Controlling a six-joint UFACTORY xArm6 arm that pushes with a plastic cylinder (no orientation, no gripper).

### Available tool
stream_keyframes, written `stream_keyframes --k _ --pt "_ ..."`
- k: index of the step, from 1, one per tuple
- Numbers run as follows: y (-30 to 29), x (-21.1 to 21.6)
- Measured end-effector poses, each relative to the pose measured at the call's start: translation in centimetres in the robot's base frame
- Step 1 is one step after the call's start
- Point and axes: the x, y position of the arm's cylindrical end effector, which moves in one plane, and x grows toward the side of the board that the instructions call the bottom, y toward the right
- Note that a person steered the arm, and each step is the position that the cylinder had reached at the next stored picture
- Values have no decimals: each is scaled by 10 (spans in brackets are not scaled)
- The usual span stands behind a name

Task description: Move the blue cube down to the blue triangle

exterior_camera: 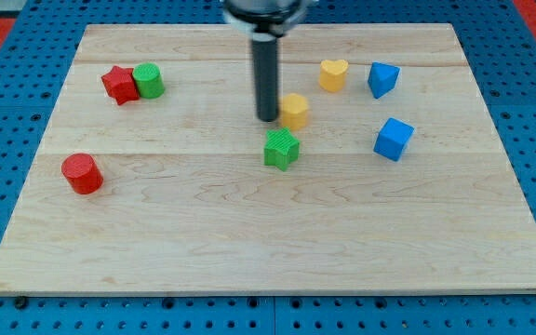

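The blue cube (394, 139) lies at the board's right side. The blue triangle (383, 79) lies just above it, towards the view's top, with a small gap between them. My tip (268, 118) rests near the board's middle, well to the left of both blue blocks. It is right beside the left side of a yellow block (294, 110). A green star (282, 148) lies just below my tip, slightly to its right.
A yellow heart (333, 74) lies left of the blue triangle. A red star (119, 85) and a green cylinder (148, 81) touch at the upper left. A red cylinder (83, 173) lies at the left. The wooden board (268, 251) sits on a blue pegboard.
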Motion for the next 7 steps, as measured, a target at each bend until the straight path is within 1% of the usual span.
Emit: stream_keyframes --k 1,2,4,6,7 --pt "33 -6" --pt "-2 11" --pt "36 34" --pt "72 84" --pt "104 87"
